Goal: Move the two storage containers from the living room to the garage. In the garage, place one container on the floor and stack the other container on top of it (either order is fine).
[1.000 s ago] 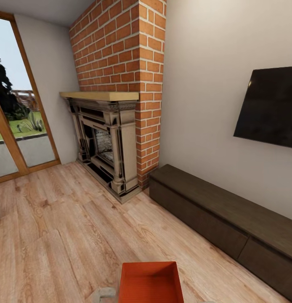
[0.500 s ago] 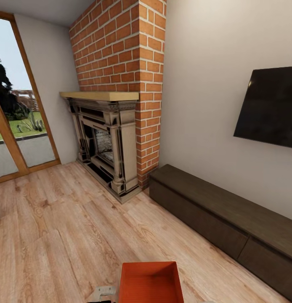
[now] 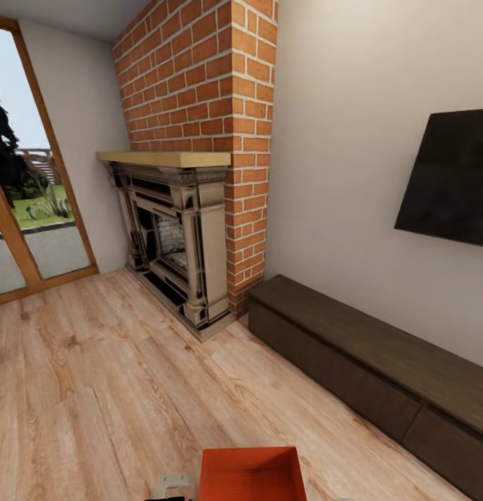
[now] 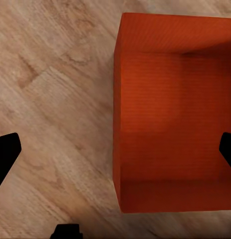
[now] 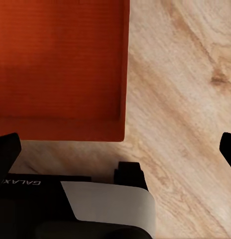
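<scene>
One orange-red storage container (image 3: 250, 475) rests open side up on the living room's light wood plank floor, at the bottom middle of the head view. In the left wrist view the container (image 4: 170, 114) is seen from above. My left gripper (image 4: 116, 152) hangs open over its side wall, one dark fingertip (image 4: 5, 154) over the floor and the other over the bin's inside. In the right wrist view a corner of the container (image 5: 60, 64) shows, and my right gripper (image 5: 117, 149) is open above the floor just off its edge. Neither gripper holds anything.
A brick fireplace (image 3: 193, 229) stands ahead, with a wood-framed glass door (image 3: 26, 209) to its left. A long dark low cabinet (image 3: 367, 355) runs along the right wall under a black TV (image 3: 450, 181). My own dark body with a white panel (image 5: 105, 204) sits beside the container.
The whole head view has shifted a little, so the camera moved. The container now sits lower in the picture, and a pale part of my left arm is still beside it.
</scene>
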